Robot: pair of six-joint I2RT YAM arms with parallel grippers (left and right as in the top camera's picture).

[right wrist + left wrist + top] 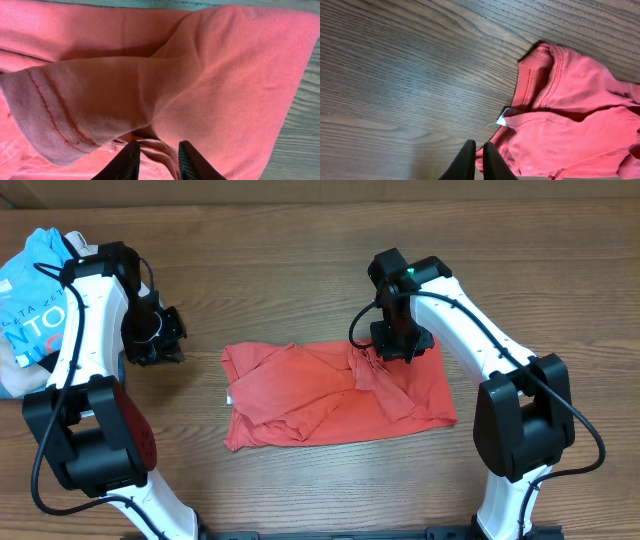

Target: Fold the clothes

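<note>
You are working with the coral-red T-shirt (pixel 330 395) lying near the middle of the table (pixel 300 240), already gathered into a rough rectangle with loose folds crossing it, so the fold looks partly done and is probably being tidied. Your right end effector (pixel 400 345) is hanging directly over the shirt's upper right part, likely because a sleeve (pixel 50 115) is lying doubled over there and needs laying flat. In the right wrist view its fingers (pixel 131 160) are standing partly apart with cloth bunching between them; you cannot tell whether they are pinching that cloth or only sitting over it. Your left end effector (pixel 160 345) is waiting off the shirt's left edge, near it but not touching, with its jaws closed on nothing; it is probably parked there to keep clear. From its wrist view the ribbed collar (pixel 535 60) and the small white tag (pixel 502 119) are showing just ahead of it. The light-blue T-shirt (pixel 30 290) is lying well apart at the far left.
</note>
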